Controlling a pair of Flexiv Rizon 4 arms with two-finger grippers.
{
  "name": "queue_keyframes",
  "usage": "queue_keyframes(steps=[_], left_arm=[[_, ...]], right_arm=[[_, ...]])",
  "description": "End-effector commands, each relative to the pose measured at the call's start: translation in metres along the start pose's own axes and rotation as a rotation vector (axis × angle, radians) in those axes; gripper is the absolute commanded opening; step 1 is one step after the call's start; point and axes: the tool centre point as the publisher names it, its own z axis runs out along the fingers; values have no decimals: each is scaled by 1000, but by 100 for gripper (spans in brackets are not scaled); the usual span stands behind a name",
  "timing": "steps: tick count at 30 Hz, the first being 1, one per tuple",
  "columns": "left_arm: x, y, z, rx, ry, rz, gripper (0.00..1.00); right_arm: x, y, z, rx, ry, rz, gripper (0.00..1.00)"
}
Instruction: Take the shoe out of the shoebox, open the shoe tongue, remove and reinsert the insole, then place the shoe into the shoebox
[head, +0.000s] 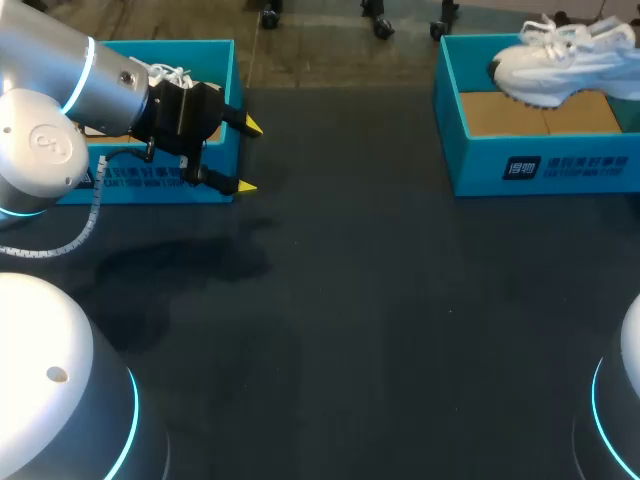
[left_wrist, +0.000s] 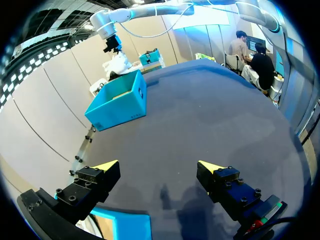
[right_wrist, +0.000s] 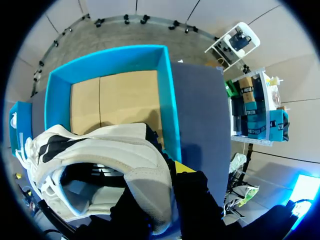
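At the far left, a teal left shoebox (head: 190, 47) sits on the dark table (head: 350, 300), and white laces (head: 170, 73) show inside it above our left arm (head: 50, 90). The left gripper (head: 248, 156) hangs over the near right corner of this box; its two yellow-tipped fingers stand wide apart with nothing between them. In the left wrist view, the left gripper (left_wrist: 157, 167) looks out across bare table surface, and a corner of the left shoebox (left_wrist: 125, 225) lies under it. Well apart from it, at the far right of the table, stands the right shoebox (head: 540, 165), open at the top with a brown cardboard floor (head: 520, 112). The white shoe (head: 555, 65) is above this box, over its far right part and not resting on the floor. In the right wrist view, the right gripper (right_wrist: 162, 180) is clamped on the heel collar of the white shoe (right_wrist: 115, 145), one finger outside the heel, the other inside the opening. The right shoebox (right_wrist: 107, 55) lies directly beneath. The left wrist view shows our right arm (left_wrist: 150, 10) holding the white shoe (left_wrist: 117, 62) over the right shoebox (left_wrist: 117, 105).
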Motion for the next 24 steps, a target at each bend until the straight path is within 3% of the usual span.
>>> queue_keyframes(steps=[1, 15, 24], left_arm=[[1, 0, 0, -1, -1, 1, 100], [1, 0, 0, -1, -1, 1, 100], [1, 0, 0, -1, -1, 1, 100]], right_arm=[[2, 12, 14, 16, 16, 5, 0], [6, 55, 42, -10, -65, 37, 0], [3, 62, 68, -3, -79, 92, 0]])
